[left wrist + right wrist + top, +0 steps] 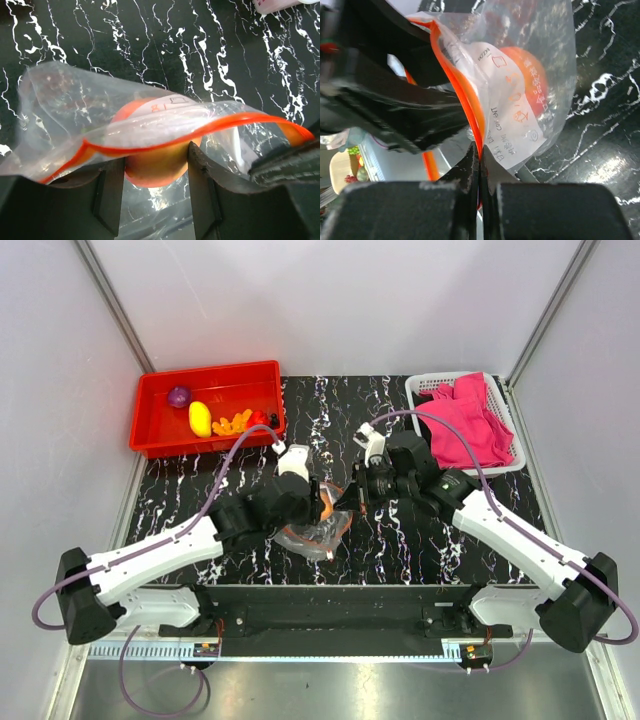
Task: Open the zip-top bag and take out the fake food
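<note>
The clear zip-top bag point(315, 535) hangs between my two grippers over the middle of the black marble table. Its orange-red zip strip point(150, 142) is parted at the mouth. My left gripper point(155, 160) reaches into the mouth, its fingers point(112, 200) closed on either side of the orange peach-like ball point(155, 172). It shows in the top view point(325, 505). My right gripper point(479, 150) is shut on one side of the zip strip point(465, 100) and shows in the top view point(350, 502). The ball point(532, 75) shows through the bag point(550, 45).
A red tray point(205, 372) at the back left holds a purple piece point(179, 396), a yellow fruit point(200, 418), orange bits point(232, 424) and a red piece point(258, 418). A white basket point(425, 386) at the back right holds a pink cloth point(470, 420).
</note>
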`<state>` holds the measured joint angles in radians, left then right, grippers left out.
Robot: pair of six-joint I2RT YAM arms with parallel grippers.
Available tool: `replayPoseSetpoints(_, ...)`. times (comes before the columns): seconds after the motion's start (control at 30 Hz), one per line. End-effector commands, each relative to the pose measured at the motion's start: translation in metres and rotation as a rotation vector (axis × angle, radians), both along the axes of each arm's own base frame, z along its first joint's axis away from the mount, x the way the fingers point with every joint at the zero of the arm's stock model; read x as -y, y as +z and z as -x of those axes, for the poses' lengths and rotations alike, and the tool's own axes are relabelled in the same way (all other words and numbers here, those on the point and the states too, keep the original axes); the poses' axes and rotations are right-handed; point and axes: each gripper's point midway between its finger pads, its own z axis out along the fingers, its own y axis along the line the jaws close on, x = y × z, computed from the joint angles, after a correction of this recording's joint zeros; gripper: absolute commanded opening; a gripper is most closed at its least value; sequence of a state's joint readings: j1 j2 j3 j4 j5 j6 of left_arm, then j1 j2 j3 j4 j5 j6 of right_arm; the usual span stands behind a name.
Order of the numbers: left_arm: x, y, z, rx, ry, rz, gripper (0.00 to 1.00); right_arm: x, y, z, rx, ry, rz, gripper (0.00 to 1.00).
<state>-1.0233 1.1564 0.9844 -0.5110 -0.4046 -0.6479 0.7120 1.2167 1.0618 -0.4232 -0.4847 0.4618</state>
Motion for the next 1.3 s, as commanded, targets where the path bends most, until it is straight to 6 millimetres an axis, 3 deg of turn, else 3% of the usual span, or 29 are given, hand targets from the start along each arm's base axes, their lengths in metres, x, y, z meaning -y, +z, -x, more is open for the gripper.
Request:
replayPoseSetpoints(0.0, 0.003, 0.045, 0.002, 0.059, 0.002, 0.13, 0.0, 0.005, -0.006, 0.002, 0.022, 0.003, 0.043, 0.0)
replayPoseSetpoints(0.2, 0.003, 0.071, 0.016, 0.06, -0.064, 0.204, 0.0, 0.015, -0.022, 0.003, 0.023, -0.029, 0.083, 0.0)
replayPoseSetpoints(0.37, 0.016, 0.101, 0.048, 0.098, -0.298, 0.299, 0.0, 0.027, -0.032, -0.007, 0.047, -0.1, 0.141, 0.0)
replayPoseSetpoints(0.5, 0.002, 0.142, 0.067, 0.206, -0.378, 0.402, 0.0, 0.034, -0.037, -0.015, 0.052, -0.162, 0.166, 0.0)
replayPoseSetpoints(0.6, -0.012, 0.169, 0.072, 0.301, -0.388, 0.448, 0.0, 0.039, -0.038, -0.021, 0.061, -0.205, 0.178, 0.0)
replayPoseSetpoints(0.67, -0.023, 0.179, 0.064, 0.354, -0.333, 0.44, 0.0, 0.041, -0.036, -0.021, 0.067, -0.211, 0.174, 0.0)
replayPoseSetpoints(0.77, -0.056, 0.186, 0.035, 0.407, -0.118, 0.35, 0.05, 0.045, -0.03, -0.022, 0.09, -0.221, 0.167, 0.0)
replayPoseSetpoints(0.8, -0.068, 0.173, 0.023, 0.386, -0.038, 0.272, 0.07, 0.044, -0.027, -0.021, 0.094, -0.216, 0.159, 0.0)
replayPoseSetpoints(0.83, -0.089, 0.181, 0.009, 0.421, 0.087, 0.228, 0.08, 0.044, -0.025, -0.02, 0.095, -0.211, 0.157, 0.0)
replayPoseSetpoints(0.97, -0.124, 0.181, -0.031, 0.443, 0.27, 0.12, 0.1, 0.046, -0.016, -0.015, 0.113, -0.19, 0.141, 0.0)
replayPoseSetpoints(1.0, -0.139, 0.181, -0.049, 0.45, 0.349, 0.105, 0.09, 0.046, -0.015, -0.015, 0.118, -0.188, 0.138, 0.0)
replayPoseSetpoints(1.07, -0.145, 0.178, -0.068, 0.463, 0.369, 0.098, 0.08, 0.048, -0.01, -0.013, 0.136, -0.185, 0.13, 0.0)
replayPoseSetpoints(1.17, -0.178, 0.179, -0.109, 0.511, 0.506, 0.075, 0.08, 0.05, -0.009, -0.012, 0.143, -0.186, 0.13, 0.0)
replayPoseSetpoints(1.27, -0.188, 0.175, -0.148, 0.526, 0.542, 0.134, 0.08, 0.049, -0.01, -0.011, 0.141, -0.183, 0.126, 0.0)
